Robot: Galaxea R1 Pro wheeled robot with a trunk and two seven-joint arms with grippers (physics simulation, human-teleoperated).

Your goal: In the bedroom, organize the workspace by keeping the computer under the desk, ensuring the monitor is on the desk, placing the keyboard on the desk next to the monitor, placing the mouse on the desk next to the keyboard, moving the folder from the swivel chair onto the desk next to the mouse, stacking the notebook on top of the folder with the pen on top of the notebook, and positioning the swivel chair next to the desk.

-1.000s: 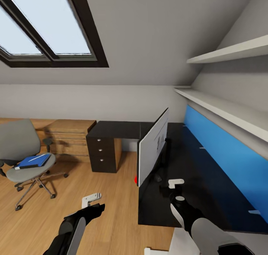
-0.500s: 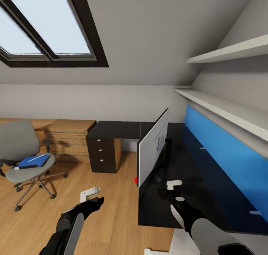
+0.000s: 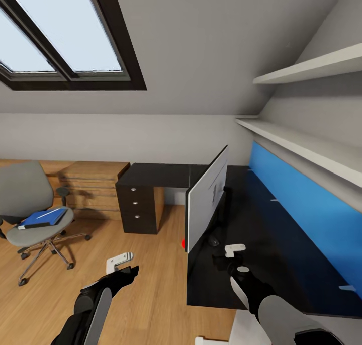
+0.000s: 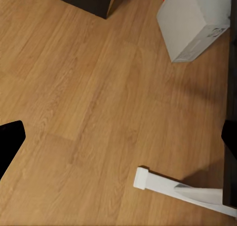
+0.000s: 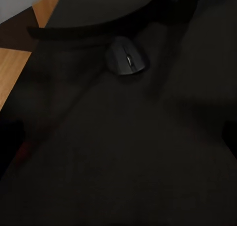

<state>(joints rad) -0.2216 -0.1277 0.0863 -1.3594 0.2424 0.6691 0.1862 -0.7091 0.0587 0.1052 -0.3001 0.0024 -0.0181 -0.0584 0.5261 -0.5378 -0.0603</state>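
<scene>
My right jaws (image 3: 233, 254) hover apart over the black surface (image 3: 261, 244) near the mouse (image 5: 126, 58), small, light, slick-shelled, best pinched across its flanks; my left jaws (image 3: 119, 263) hang apart above the floor (image 4: 84, 102).

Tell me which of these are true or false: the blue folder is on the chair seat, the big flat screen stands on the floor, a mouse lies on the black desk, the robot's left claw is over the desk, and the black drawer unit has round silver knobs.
1. The flat bright blue folder lies on the seat of the grey padded swivel chair. True.
2. The large flat widescreen monitor stands on the wood floor. False: it stands on the long black desk.
3. A small dark mouse lies on the desk. True.
4. The left gripper hangs over the desk. False: it hangs over the wood plank floor; the right gripper is over the desk.
5. The black drawers carry round silver knobs. True.
</scene>
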